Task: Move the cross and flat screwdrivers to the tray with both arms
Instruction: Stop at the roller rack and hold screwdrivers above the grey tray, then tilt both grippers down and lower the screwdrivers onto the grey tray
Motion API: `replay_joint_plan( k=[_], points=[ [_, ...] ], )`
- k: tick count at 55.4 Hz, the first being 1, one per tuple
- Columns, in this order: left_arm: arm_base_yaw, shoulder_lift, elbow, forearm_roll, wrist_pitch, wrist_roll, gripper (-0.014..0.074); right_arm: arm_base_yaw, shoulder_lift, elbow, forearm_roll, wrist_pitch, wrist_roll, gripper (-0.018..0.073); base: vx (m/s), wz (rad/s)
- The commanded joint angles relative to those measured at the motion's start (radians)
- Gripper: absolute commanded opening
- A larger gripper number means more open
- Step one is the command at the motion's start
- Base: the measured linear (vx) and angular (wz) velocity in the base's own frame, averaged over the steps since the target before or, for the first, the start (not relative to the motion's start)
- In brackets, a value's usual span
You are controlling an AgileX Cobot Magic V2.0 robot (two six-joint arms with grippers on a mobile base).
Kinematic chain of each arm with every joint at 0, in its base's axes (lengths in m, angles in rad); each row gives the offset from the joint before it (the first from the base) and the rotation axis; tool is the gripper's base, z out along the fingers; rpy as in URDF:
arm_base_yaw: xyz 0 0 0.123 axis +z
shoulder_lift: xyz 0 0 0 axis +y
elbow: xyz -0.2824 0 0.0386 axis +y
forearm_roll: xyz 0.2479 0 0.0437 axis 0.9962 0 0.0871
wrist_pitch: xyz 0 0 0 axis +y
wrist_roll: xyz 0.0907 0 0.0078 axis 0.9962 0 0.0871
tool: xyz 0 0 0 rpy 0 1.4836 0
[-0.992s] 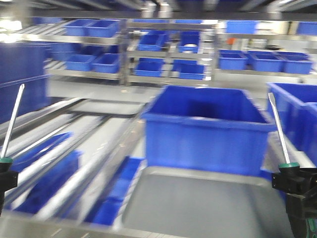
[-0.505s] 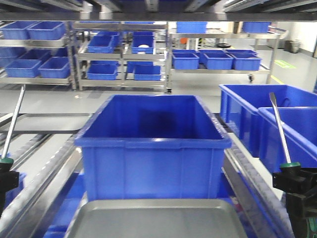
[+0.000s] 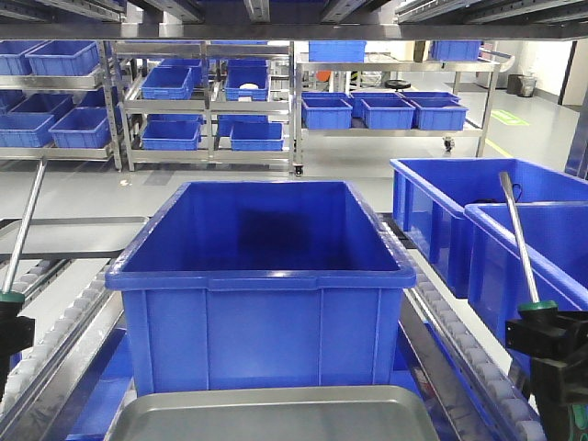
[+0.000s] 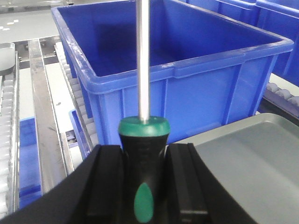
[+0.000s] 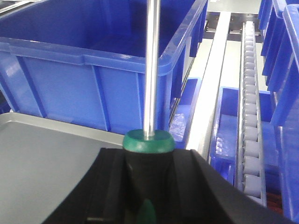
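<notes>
The black left claw [image 4: 144, 182] and black right claw [image 5: 147, 186] are each squeezing 1 slim steel screwdriver [image 4: 142, 70] pointing up; the shallow silver-grey metal tray [image 3: 276, 415] is lying low between them.

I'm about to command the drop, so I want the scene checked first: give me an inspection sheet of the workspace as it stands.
Surface: roller conveyor lanes on either side of the centre.
Job's things: tray at the near edge, visible part bare; left screwdriver and right screwdriver both held with shafts up, neither in the tray.
Clutter: large blue bin directly behind the tray; more blue bins to the right.
Grippers: left gripper and right gripper each shut on a handle.
Cables: dark loop in a blue bin to the right.
Surroundings: steel racks holding blue bins, across a grey floor.
</notes>
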Motion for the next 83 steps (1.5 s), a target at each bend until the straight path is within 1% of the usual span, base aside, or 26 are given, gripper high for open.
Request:
replay_joint_plan(
  k=[1, 27, 40, 44, 46, 49, 50, 53, 57, 59, 66, 69, 78, 83],
  points=[
    [-0.004, -0.011, -0.031, -0.02, -0.087, -0.01, -0.0003, 0.002, -0.012, -0.032, 0.006, -0.082, -0.004, -0.0008, 0.0, 0.0],
    [-0.004, -0.011, -0.031, -0.02, -0.09, -0.01, -0.0003, 0.002, -0.012, -0.032, 0.008, -0.088, -0.004, -0.0008, 0.0, 0.0],
    [-0.004, -0.011, -0.031, -0.024, -0.108, -0.01, -0.0003, 0.002, -0.012, -0.032, 0.04, -0.09, -0.004, -0.0008, 0.0, 0.0],
    [-0.004, -0.008, -0.031, -0.068, -0.12, -0.01, -0.0003, 0.002, -0.01, -0.032, 0.081, -0.089, -0.005, -0.0008, 0.0, 0.0],
    [-0.004, 0.002, -0.031, -0.103, -0.129, -0.01, -0.0003, 0.002, -0.005, -0.032, 0.109, -0.088, -0.008, -0.0008, 0.0, 0.0],
    [-0.004, 0.022, -0.031, -0.166, -0.14, -0.006, -0.0003, 0.003, 0.006, -0.032, 0.165, -0.087, -0.022, -0.0008, 0.0, 0.0],
    [-0.004, 0.028, -0.031, -0.198, -0.14, -0.006, -0.0003, 0.004, 0.01, -0.032, 0.18, -0.087, -0.029, -0.0008, 0.0, 0.0],
    [-0.004, 0.054, -0.031, -0.261, -0.135, -0.002, -0.0003, 0.022, 0.031, -0.032, 0.235, -0.087, -0.079, -0.0008, 0.0, 0.0],
    [-0.004, 0.101, -0.031, -0.346, -0.106, 0.002, -0.0003, 0.066, 0.067, -0.032, 0.291, -0.081, -0.159, -0.0008, 0.0, 0.0],
    [-0.004, 0.121, -0.031, -0.38, -0.079, 0.002, -0.0003, 0.088, 0.085, -0.032, 0.304, -0.081, -0.175, -0.0008, 0.0, 0.0],
    [-0.004, 0.198, -0.031, -0.494, 0.031, 0.002, 0.0, 0.159, 0.157, -0.032, 0.328, -0.109, -0.162, -0.0008, 0.0, 0.0],
    [-0.004, 0.228, -0.031, -0.53, 0.066, 0.014, 0.0, 0.189, 0.195, -0.032, 0.332, -0.122, -0.157, -0.0008, 0.0, 0.0],
    [-0.004, 0.309, -0.031, -0.588, 0.138, 0.125, 0.0005, 0.264, 0.297, -0.032, 0.363, -0.12, -0.156, -0.0006, 0.0, 0.0],
    [-0.004, 0.333, -0.031, -0.602, 0.178, 0.181, 0.0013, 0.279, 0.342, -0.032, 0.382, -0.126, -0.143, 0.001, 0.0, 0.0]
  ],
)
